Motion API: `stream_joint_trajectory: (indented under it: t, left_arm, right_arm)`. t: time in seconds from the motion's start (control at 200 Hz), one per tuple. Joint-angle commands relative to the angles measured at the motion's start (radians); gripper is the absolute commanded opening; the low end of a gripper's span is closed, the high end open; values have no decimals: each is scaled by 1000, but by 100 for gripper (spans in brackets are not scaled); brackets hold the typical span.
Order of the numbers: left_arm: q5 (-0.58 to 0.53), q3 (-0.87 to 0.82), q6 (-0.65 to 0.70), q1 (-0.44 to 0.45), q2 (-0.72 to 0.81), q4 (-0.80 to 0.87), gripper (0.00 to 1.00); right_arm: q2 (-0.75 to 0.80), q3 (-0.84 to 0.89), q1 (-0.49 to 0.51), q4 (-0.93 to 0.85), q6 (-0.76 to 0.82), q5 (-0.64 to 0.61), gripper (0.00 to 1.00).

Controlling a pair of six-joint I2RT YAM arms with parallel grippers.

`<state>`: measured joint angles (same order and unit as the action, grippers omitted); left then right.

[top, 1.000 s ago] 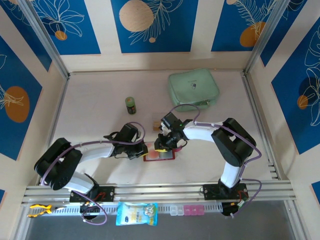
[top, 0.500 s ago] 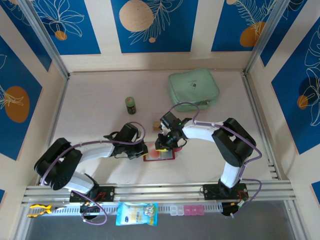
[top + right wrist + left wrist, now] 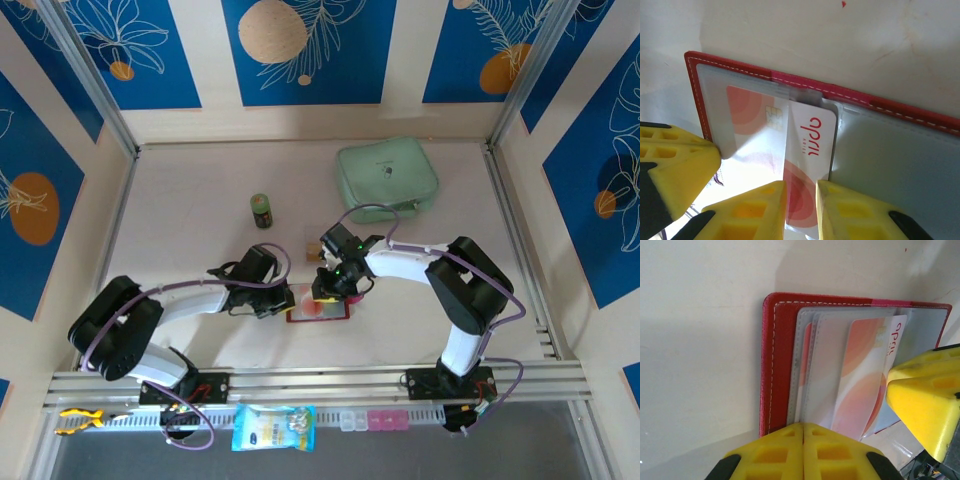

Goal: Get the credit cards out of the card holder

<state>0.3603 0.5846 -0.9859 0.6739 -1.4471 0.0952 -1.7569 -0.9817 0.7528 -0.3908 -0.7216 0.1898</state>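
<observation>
Right pincer (image 3: 801, 192) is part open over the near edge of a white plastic credit card with red-orange circles (image 3: 810, 135). As I read it, the card sits partway out of its clear sleeve, with the chip end under plastic and the logo end bare. It belongs to the red stitched card holder (image 3: 730, 65), which lies open and flat on the bench (image 3: 200, 200) between my two arms. Left pincer (image 3: 803, 432) is fully closed at the holder's near left edge. I judge it is pinning the cover down, though I cannot see the contact itself.

Behind the front sleeve I see an orange-red edge (image 3: 806, 355), probably another card waiting. Just beyond the holder lies a small tan rectangle (image 3: 311, 247), possibly a card already out. Further back are a small green can (image 3: 262, 210) and a mint-green pouch (image 3: 387, 178).

So the job is early to midway: this card needs sliding free, then the remaining sleeves need emptying.
</observation>
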Motion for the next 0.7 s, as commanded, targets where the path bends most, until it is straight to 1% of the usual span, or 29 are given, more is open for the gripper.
stream_joint_trajectory:
  t: [0.0,0.305,0.515,0.695]
  left_arm:
    - [-12,27,18,-8,29,37,7]
    - [18,77,33,-5,51,49,5]
    - [40,97,32,19,-8,25,2]
    - [36,100,25,38,-49,11,1]
  right_arm:
    - [37,-25,7,-31,12,5,23]
    - [82,-13,-1,-23,-4,20,23]
    - [83,2,-13,-11,-19,31,23]
    - [84,15,-23,-7,-26,39,24]
